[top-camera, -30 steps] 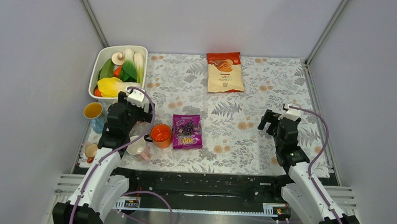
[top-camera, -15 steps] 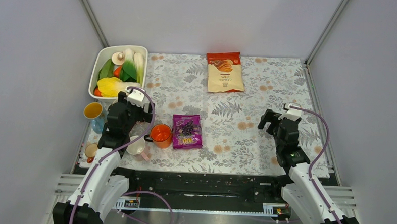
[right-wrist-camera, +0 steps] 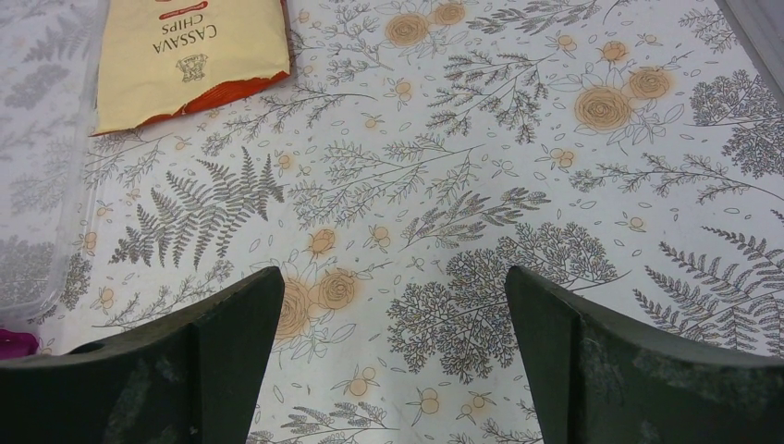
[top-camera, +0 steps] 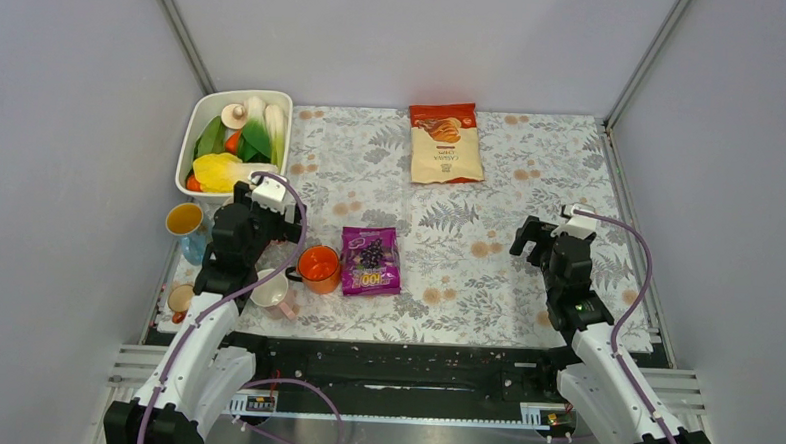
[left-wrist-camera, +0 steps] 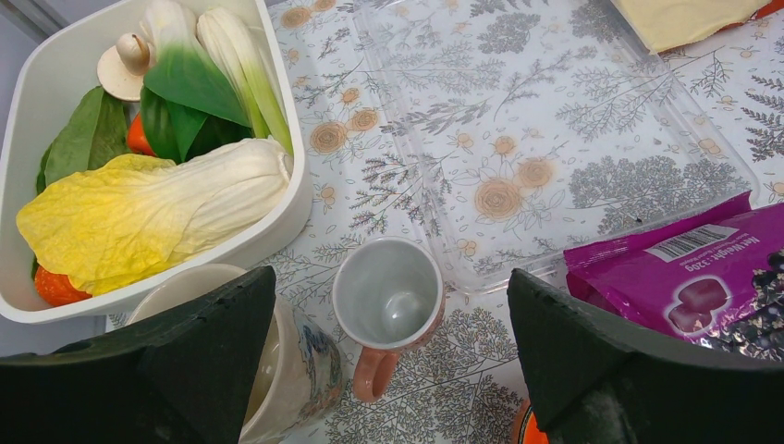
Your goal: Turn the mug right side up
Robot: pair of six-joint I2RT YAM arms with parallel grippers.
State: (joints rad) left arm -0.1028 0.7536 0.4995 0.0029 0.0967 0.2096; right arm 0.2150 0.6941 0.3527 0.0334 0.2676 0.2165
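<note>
A small mug (left-wrist-camera: 386, 294) with a pale grey inside and a pink handle stands upright on the floral mat, mouth up, handle toward me. In the left wrist view it sits between my left gripper's (left-wrist-camera: 390, 277) wide-open fingers (left-wrist-camera: 176, 361), apart from both. In the top view my left gripper (top-camera: 259, 210) hangs over that spot and hides the mug. My right gripper (top-camera: 551, 239) is open and empty above bare mat at the right, as the right wrist view (right-wrist-camera: 393, 277) also shows.
A floral cup (left-wrist-camera: 300, 365) stands beside the mug on its left. Nearby are an orange mug (top-camera: 319, 267), a purple snack packet (top-camera: 370, 261), a white bin of vegetables (top-camera: 201, 124), a yellow-lined mug (top-camera: 183, 218), a clear tray (left-wrist-camera: 592, 139) and a chips bag (top-camera: 445, 142).
</note>
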